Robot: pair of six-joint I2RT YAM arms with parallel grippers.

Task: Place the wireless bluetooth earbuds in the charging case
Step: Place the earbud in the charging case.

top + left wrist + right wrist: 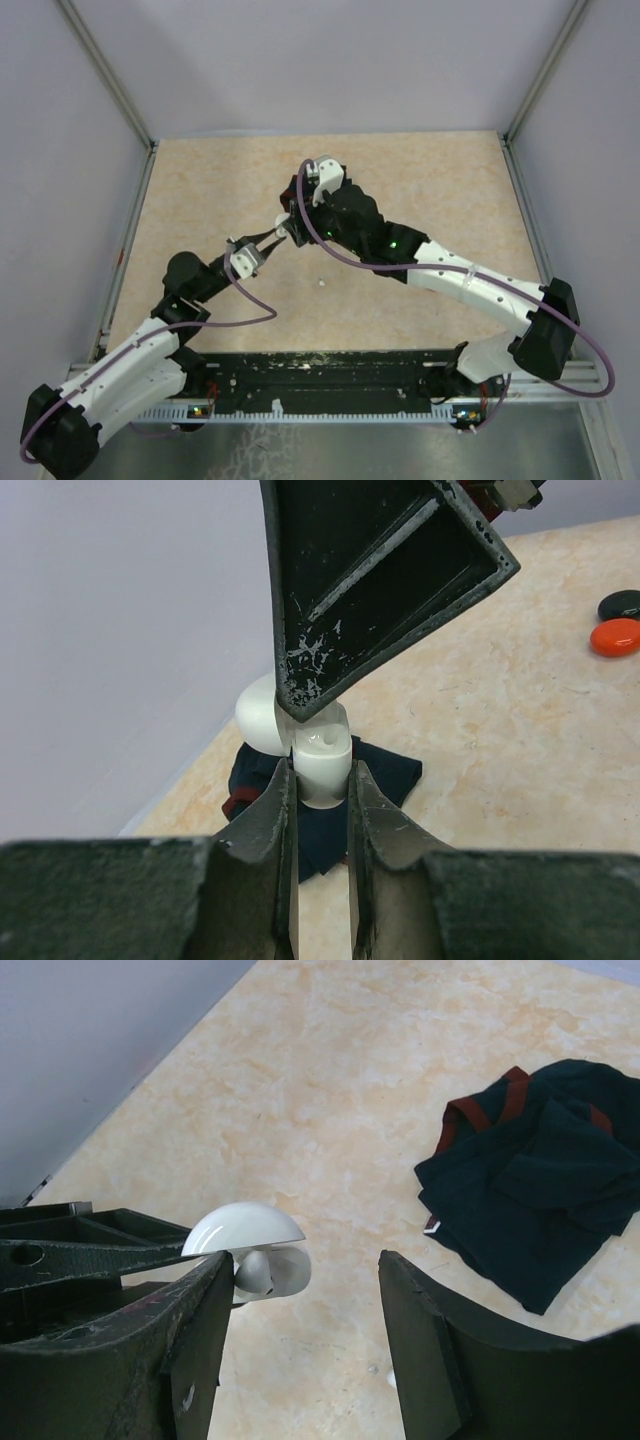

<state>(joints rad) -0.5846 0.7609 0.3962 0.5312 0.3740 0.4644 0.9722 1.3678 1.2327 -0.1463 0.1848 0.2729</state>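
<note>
Soft, even overhead light, bright without glare; shadows on the beige speckled counter (400, 180) are faint. Both wrist views blur their own nearest dark fingers (265, 830).

From the left wrist, the white case (322, 748) is masked along its top by a finger (380, 580) of the right claw (305, 1260), and the left claw (321, 770) covers its lower sides. The dark cloth (395, 772) behind shows only its edges. At upper right the red disc (616, 637) and black disc (622, 604) run off the frame. Overhead, a white speck (321, 283) on the bench (420, 180) is too small to name. From the right wrist, the right edge cuts the cloth.
</note>
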